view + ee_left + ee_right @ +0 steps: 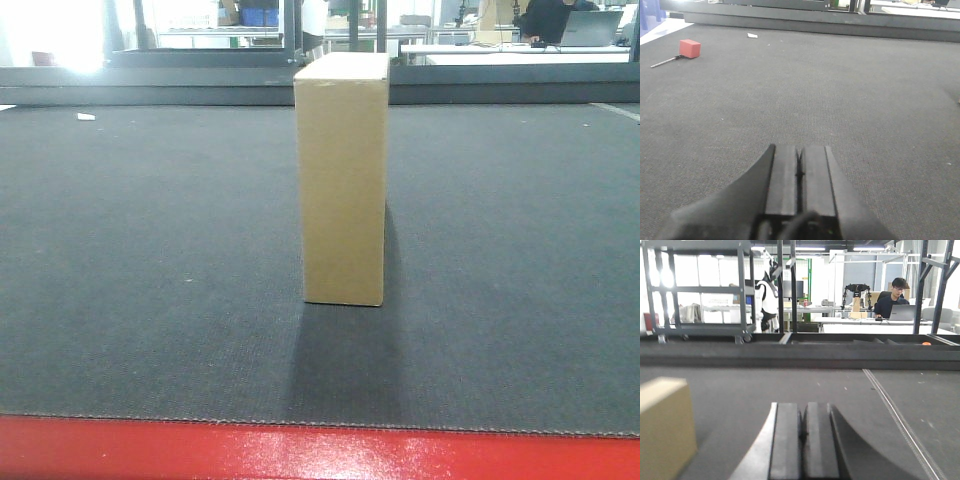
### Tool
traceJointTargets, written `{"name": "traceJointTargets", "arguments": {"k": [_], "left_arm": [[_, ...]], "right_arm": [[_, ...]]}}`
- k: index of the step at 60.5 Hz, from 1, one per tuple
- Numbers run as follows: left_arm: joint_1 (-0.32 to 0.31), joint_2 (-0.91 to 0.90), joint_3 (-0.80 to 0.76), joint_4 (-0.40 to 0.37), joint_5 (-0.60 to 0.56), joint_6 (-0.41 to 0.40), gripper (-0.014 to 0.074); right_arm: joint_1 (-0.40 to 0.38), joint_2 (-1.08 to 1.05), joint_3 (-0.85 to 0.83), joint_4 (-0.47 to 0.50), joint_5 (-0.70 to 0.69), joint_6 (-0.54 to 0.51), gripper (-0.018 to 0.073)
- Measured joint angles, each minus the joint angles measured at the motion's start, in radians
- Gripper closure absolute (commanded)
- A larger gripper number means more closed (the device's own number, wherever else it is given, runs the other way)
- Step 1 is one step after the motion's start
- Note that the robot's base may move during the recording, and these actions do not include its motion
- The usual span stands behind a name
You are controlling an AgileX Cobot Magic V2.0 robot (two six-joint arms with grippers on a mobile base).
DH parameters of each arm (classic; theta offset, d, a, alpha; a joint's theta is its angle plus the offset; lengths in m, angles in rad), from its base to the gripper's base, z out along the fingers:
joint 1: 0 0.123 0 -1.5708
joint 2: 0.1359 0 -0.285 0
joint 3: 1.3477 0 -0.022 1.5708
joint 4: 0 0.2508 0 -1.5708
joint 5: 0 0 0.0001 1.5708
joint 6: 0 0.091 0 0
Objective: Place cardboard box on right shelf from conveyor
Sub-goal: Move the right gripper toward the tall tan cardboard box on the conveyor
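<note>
**Task item.** The cardboard box is standing upright on one narrow end on the conveyor. It is sitting roughly midway across the conveyor's width and is set back from the conveyor's red front edge. Its shadow is falling forward over the belt towards that edge. Nothing is touching the box, and its visible faces are showing plain and unmarked.

**Left arm.** The left gripper is hanging low over the conveyor and pointing towards its far side. Its two black fingers are pressing flat against each other with nothing between them. Whether it is touching the belt cannot be told.

**Right arm.** The right gripper is also sitting low over the conveyor, with its fingers closed together on nothing. In the right wrist view the box is showing blurred at the lower left, apart from the gripper.

**Other items.**
- A red block with a thin metal rod is lying towards the conveyor's far left corner.
- A small white scrap is lying near the conveyor's far side.
- Beyond the conveyor's far side, a dark metal rack is standing.
- Also beyond it, a person is sitting at a laptop.
</note>
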Motion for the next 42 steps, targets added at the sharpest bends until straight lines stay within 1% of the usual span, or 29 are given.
{"name": "traceJointTargets", "arguments": {"k": [2, 7, 10, 14, 15, 18, 24, 35, 42], "left_arm": [[0.000, 0.000, 0.000, 0.000, 0.000, 0.000, 0.0713], [0.000, 0.000, 0.000, 0.000, 0.000, 0.000, 0.0712], [0.000, 0.000, 0.000, 0.000, 0.000, 0.000, 0.0713], [0.000, 0.000, 0.000, 0.000, 0.000, 0.000, 0.0713], [0.000, 0.000, 0.000, 0.000, 0.000, 0.000, 0.0712], [0.000, 0.000, 0.000, 0.000, 0.000, 0.000, 0.0713], [0.000, 0.000, 0.000, 0.000, 0.000, 0.000, 0.0713], [0.000, 0.000, 0.000, 0.000, 0.000, 0.000, 0.0713], [0.000, 0.000, 0.000, 0.000, 0.000, 0.000, 0.0712]], "right_arm": [[0.000, 0.032, -0.030, 0.000, 0.005, 0.014, 0.0316], [0.000, 0.144, -0.117, 0.002, 0.011, 0.060, 0.0125], [0.002, 0.207, -0.158, 0.002, 0.013, 0.078, 0.0026], [0.013, 0.296, -0.204, 0.002, 0.018, 0.092, -0.0076], [0.020, 0.322, -0.219, 0.002, 0.020, 0.094, -0.0083], [0.045, 0.386, -0.255, 0.002, 0.024, 0.099, -0.0066], [0.123, 0.526, -0.342, 0.002, 0.048, 0.101, -0.0064], [0.313, 0.757, -0.534, 0.002, 0.140, 0.103, -0.0064], [0.449, 0.916, -0.672, 0.002, 0.249, 0.105, -0.0064]]}}
